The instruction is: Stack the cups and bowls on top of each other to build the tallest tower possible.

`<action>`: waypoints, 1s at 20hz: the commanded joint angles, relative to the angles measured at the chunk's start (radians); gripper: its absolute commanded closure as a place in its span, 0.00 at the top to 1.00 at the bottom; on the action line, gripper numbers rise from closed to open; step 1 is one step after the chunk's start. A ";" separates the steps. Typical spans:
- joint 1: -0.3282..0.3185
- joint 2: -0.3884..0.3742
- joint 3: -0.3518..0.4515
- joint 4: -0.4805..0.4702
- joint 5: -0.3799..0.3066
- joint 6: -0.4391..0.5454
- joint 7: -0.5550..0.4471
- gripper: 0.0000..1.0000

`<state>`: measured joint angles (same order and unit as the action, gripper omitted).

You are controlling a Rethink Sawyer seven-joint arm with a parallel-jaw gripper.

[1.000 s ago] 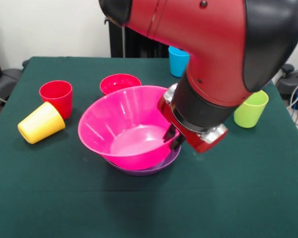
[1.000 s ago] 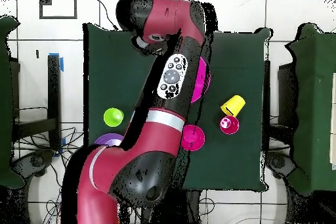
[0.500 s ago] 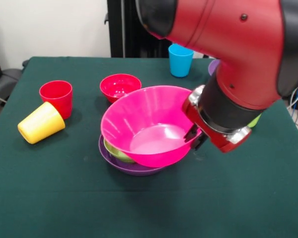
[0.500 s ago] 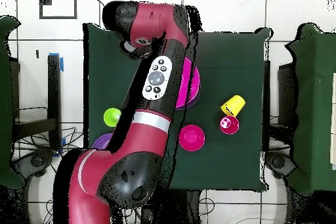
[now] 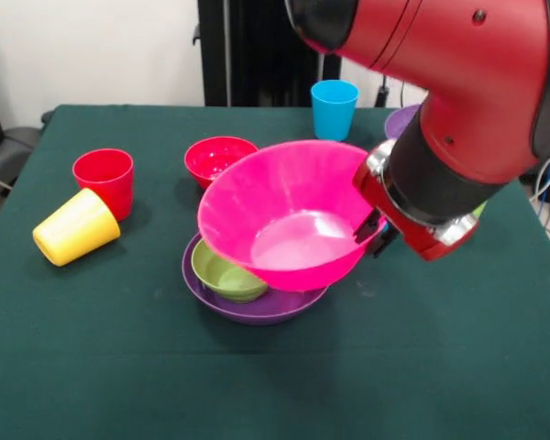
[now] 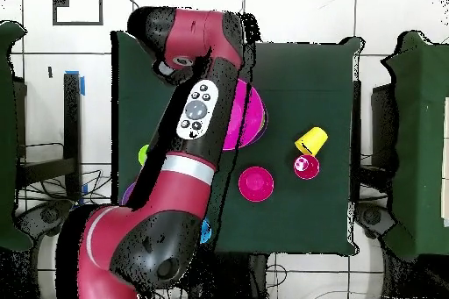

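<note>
My gripper [image 5: 374, 235] is shut on the right rim of the large pink bowl [image 5: 289, 225]. It holds the bowl tilted, above and to the right of a purple bowl [image 5: 257, 312] that has the small green bowl [image 5: 227, 273] inside. The small red bowl [image 5: 220, 158] stands behind them. The red cup [image 5: 104, 179] stands upright at the left, with the yellow cup [image 5: 75, 226] on its side next to it. The blue cup [image 5: 335, 108] stands at the far edge. In the overhead view the arm covers most of the pink bowl [image 6: 248, 116].
A second purple bowl [image 5: 399, 119] shows partly behind the arm at the far right. The lime green cup shows as a sliver beside the arm in the overhead view [image 6: 143, 153]. The table has a dark green cloth [image 5: 119, 357]. My big arm fills the upper right.
The pink bowl has been carried to the right in the front view, still partly over the purple bowl. This uncovered the green bowl. The other cups and bowls have not moved.
</note>
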<state>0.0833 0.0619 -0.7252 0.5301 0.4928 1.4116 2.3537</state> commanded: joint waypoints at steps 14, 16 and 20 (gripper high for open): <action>0.026 -0.233 0.100 0.473 -0.183 -0.179 -0.011 0.00; 0.026 -0.224 0.112 0.486 -0.196 -0.228 -0.014 0.00; 0.025 -0.230 0.121 0.534 -0.224 -0.296 -0.029 0.00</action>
<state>0.1024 -0.1549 -0.7248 0.9265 0.3570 1.2117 2.3537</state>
